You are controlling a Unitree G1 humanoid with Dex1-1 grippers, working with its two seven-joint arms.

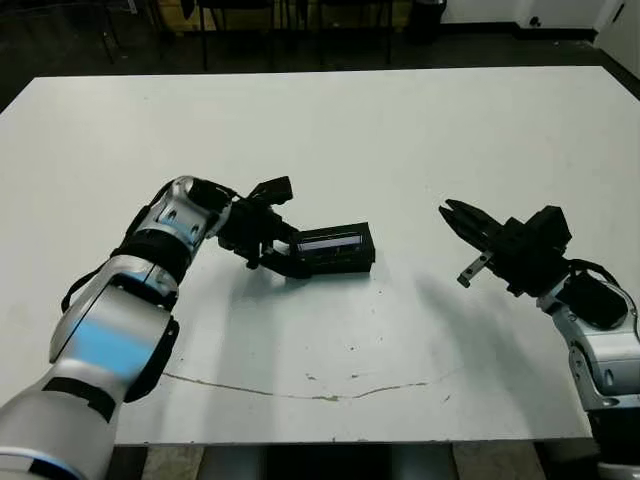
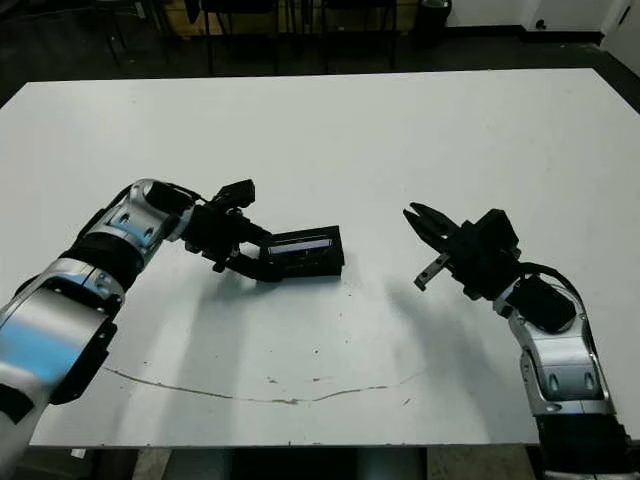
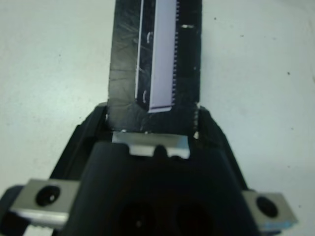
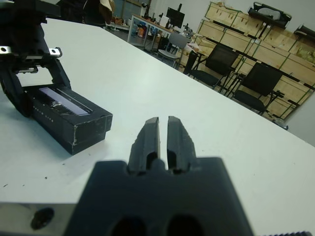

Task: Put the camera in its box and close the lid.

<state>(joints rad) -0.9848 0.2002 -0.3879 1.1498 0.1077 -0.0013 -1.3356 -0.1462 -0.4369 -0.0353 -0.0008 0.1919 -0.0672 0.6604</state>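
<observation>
Black box (image 1: 335, 247) clamped endwise in left claw (image 3: 152, 125), seen from its wrist; right claw (image 4: 163, 139) near-closed, empty

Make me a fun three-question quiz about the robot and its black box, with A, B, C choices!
1. Where is the box?
A. at the left gripper
B. at the right gripper
C. on the floor

2. What colour is the table?
A. red
B. white
C. green

3. How is the lid?
A. missing
B. standing beside the box
C. closed on the box

Answers: 1 A, the left fingers flank one end of the box. 2 B, the bare top is white. 3 C, the glossy panel sits on top.
</observation>
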